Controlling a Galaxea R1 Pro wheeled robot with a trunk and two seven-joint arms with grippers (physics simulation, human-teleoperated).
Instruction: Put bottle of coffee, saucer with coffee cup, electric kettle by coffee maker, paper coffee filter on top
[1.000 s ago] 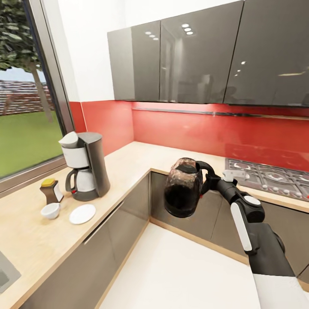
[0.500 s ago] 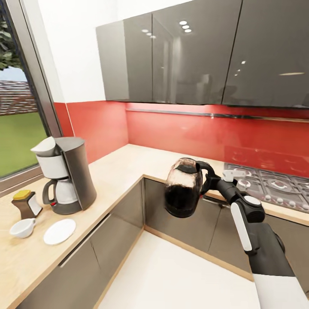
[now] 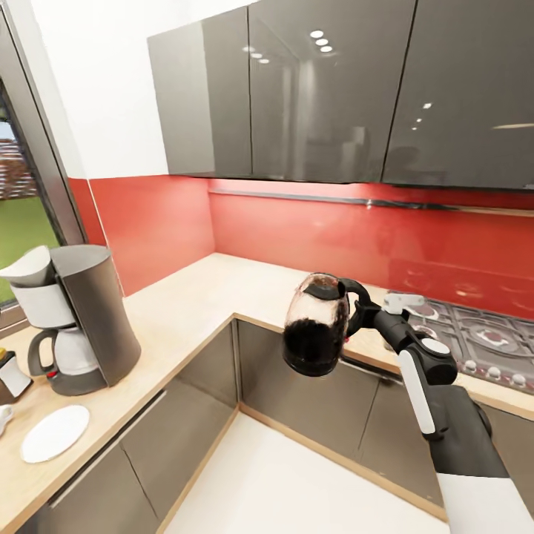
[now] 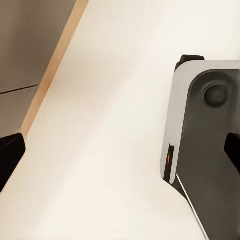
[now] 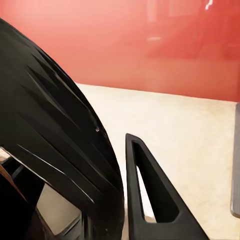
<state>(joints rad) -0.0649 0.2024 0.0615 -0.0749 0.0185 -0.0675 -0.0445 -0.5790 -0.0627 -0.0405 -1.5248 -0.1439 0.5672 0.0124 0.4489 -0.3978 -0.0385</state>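
No text, label, brand or number can be read.

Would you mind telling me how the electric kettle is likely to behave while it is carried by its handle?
The electric kettle, held at its handle by the right gripper, is roughly half full of dark contents, so it is probably heavy and prone to slosh. It hangs tilted, so it may swing. Its glass body looks fragile.

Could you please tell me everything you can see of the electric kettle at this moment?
The electric kettle is a rounded, clear glass body with a dark lid and a black curved handle, its lower part filled with dark contents. It hangs in the air over the floor in front of the grey corner cabinets, tilted slightly. The right gripper holds it by the handle; nothing else touches it. Up close, the right wrist view shows its black handle.
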